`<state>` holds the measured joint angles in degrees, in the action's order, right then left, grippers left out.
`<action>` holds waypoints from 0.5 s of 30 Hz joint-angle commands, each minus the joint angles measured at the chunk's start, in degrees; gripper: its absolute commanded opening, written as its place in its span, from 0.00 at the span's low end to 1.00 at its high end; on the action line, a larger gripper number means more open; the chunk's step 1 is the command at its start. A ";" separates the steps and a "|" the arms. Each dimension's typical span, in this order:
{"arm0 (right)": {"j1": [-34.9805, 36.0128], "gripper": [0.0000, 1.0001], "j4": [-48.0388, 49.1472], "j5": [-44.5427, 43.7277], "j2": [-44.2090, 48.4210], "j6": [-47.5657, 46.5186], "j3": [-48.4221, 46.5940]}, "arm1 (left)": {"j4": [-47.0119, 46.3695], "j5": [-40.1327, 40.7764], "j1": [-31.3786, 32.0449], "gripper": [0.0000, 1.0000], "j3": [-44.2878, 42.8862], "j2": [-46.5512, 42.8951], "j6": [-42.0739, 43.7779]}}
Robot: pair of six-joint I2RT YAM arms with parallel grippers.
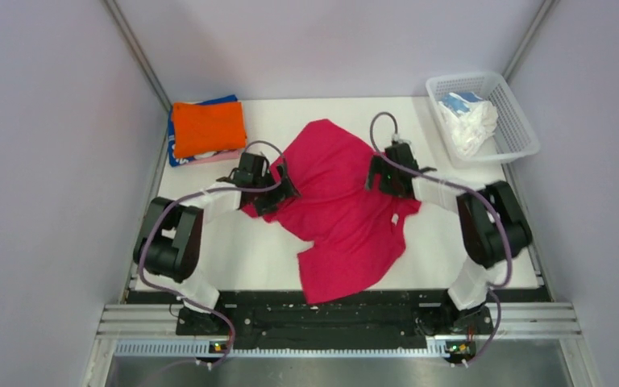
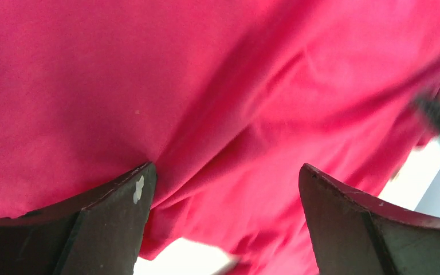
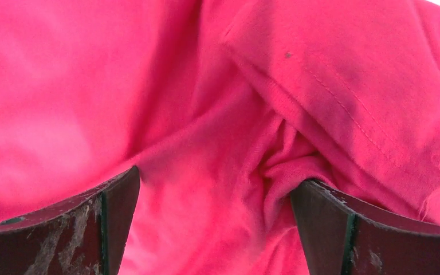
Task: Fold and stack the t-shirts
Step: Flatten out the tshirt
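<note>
Left gripper (image 2: 224, 167): fingers spread wide, clamping nothing, set at the left edge of the plain crimson-pink cloth t-shirt (image 1: 342, 210).
Right gripper (image 3: 215, 177): fingers apart too, with a bunched fold of the same shirt between them at its right side.
Crimson-pink t-shirt: lies crumpled mid-table between both arms, on the white table (image 1: 242, 250).
Folded stack: orange t-shirt (image 1: 208, 127) on top, blue t-shirt (image 1: 179, 153) under it, in the far-left corner.
White plastic mesh basket (image 1: 524, 137): far-right corner, holding a crumpled white and light-blue t-shirt (image 1: 467, 119).
</note>
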<state>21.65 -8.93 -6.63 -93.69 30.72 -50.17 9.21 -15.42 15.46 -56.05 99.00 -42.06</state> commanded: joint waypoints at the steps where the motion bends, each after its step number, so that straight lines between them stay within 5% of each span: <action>1: -1.55 0.99 2.59 1.08 -17.77 -7.50 -15.45 | 6.02 6.36 5.99 0.99 11.50 -6.79 -6.43; 5: -2.82 0.99 -5.11 3.66 -31.27 -11.58 -37.39 | 4.67 11.44 7.88 0.99 13.19 -9.88 -9.66; 10: -4.01 0.99 -7.87 3.58 -39.57 -17.13 -55.49 | 9.88 18.55 7.91 0.99 5.14 -6.87 -8.40; 15: -4.91 0.99 -6.09 1.77 -31.34 -21.28 -54.02 | 14.20 19.06 7.87 0.99 1.36 -11.04 -7.25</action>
<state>17.78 -13.82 -3.73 -132.51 14.57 -104.07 16.95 -1.50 23.64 -51.62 91.39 -50.54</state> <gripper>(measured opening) 0.986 0.990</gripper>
